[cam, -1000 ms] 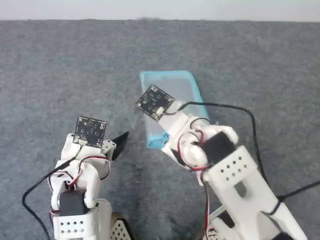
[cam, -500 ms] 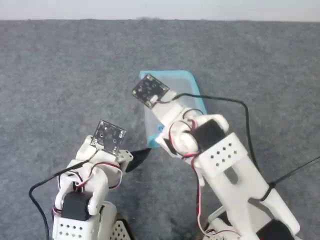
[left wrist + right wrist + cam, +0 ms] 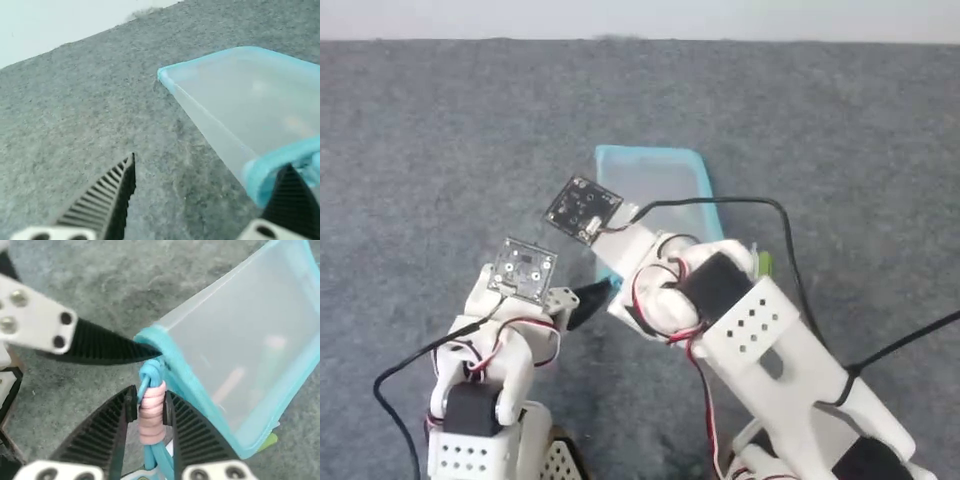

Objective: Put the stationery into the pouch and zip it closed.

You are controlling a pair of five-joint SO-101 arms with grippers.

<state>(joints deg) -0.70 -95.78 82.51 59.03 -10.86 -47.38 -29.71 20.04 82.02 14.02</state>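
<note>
Since a second ago my right arm has swung left; its gripper (image 3: pixel 149 400) is clamped on the pink zip pull (image 3: pixel 151 421); my left gripper (image 3: pixel 210 167) gapes wide, holding nothing, one finger touching the near corner of the pouch (image 3: pixel 655 178), whose near end is lifted off the grey table (image 3: pixel 440 130).

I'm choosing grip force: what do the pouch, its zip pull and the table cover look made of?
Pouch: frosted translucent plastic, contents showing blurred; teal edging, possibly fabric. Zip pull: teal cord in ribbed pink sleeve, likely rubber. Table cover: grey felt or carpet, fuzzy, matte.
</note>
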